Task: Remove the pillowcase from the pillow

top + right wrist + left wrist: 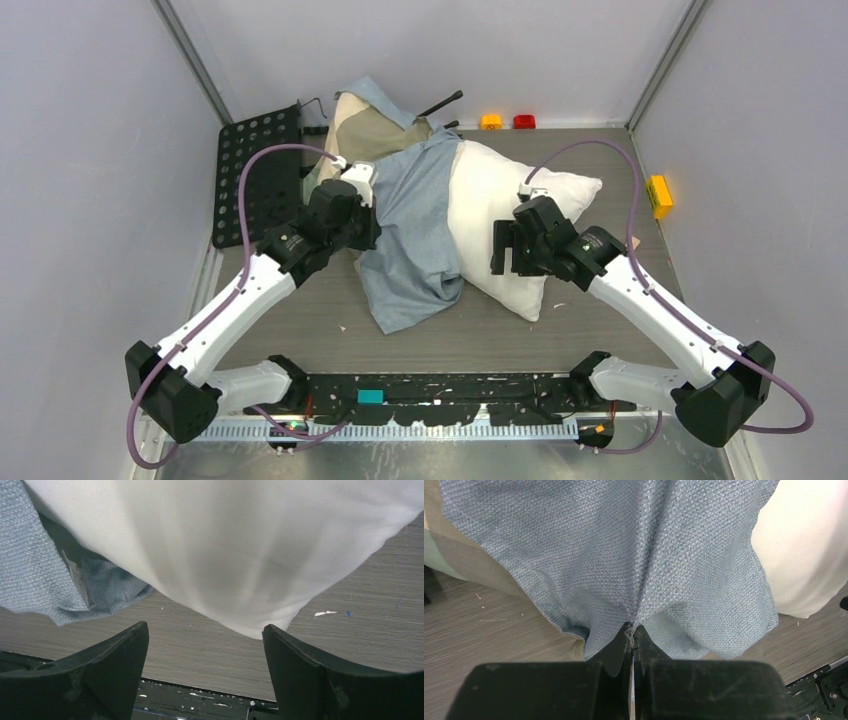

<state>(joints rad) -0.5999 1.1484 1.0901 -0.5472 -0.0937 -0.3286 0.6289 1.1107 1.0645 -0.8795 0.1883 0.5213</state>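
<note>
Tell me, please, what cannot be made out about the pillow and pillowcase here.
Top view: how much pillow sits inside the pillowcase; cloth covers it.
Right wrist view: the pillow's far end, cut by the top edge.
Top view: orange item and red item at the back, too small to identify.

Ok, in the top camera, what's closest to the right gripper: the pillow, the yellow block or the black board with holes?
1. The pillow: directly beneath the right gripper, in the middle.
2. The yellow block: off to the right side.
3. The black board with holes: far over on the left side.
</note>
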